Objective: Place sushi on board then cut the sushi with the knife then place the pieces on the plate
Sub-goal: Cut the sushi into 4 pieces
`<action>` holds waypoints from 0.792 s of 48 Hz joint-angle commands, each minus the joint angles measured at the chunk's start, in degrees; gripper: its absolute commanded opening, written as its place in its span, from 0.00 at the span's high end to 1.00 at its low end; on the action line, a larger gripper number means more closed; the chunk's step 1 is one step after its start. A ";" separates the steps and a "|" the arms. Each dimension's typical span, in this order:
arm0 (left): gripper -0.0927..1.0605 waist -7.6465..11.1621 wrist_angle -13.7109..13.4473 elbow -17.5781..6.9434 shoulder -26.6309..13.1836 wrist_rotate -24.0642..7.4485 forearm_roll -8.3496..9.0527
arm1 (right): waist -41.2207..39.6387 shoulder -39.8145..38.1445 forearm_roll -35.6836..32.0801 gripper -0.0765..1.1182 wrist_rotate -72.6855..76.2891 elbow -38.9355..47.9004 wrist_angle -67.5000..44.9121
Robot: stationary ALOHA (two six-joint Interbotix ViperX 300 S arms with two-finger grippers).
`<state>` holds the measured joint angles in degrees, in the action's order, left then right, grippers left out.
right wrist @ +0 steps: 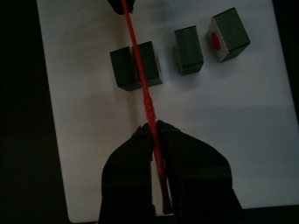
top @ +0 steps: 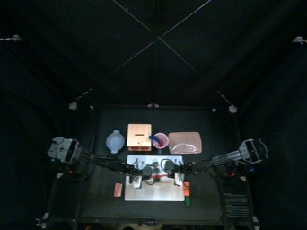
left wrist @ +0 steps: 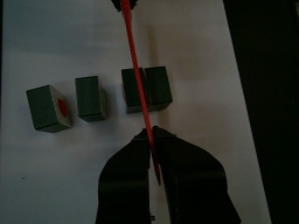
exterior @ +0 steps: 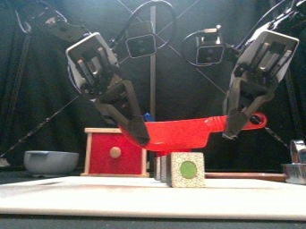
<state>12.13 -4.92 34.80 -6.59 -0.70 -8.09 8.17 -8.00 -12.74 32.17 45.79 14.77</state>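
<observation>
On the white cutting board the dark green sushi roll lies in three pieces: a larger block and two slices, also seen as the block and slices. The nearest piece shows a green centre. A red toy knife hangs level above the pieces, its blade running across the larger block. My left gripper is shut on one end and my right gripper on the other.
Behind the board stand the blue-grey bowl, the wooden box with red drawer front, the red cup and the pink tray. Two small orange toys lie at the board's side edges.
</observation>
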 commanded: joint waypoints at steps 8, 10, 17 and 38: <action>0.55 2.37 0.09 -1.67 0.35 -0.09 -0.88 | -0.18 -1.32 0.97 0.63 0.88 0.00 -0.26; 0.55 2.46 0.09 -1.67 0.26 -0.09 -1.14 | -0.18 -1.32 0.97 0.63 0.88 0.00 -0.35; 0.55 2.55 0.09 -1.67 -0.09 -0.09 -1.41 | -0.18 -0.88 0.97 0.63 0.88 0.18 -0.88; 0.55 2.55 -0.18 -1.23 -1.93 0.00 -1.49 | 0.26 1.67 2.29 0.63 0.88 0.35 -1.05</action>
<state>12.48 -4.92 34.54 -8.70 -0.70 -9.40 8.79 -5.98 -10.99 32.26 46.32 13.62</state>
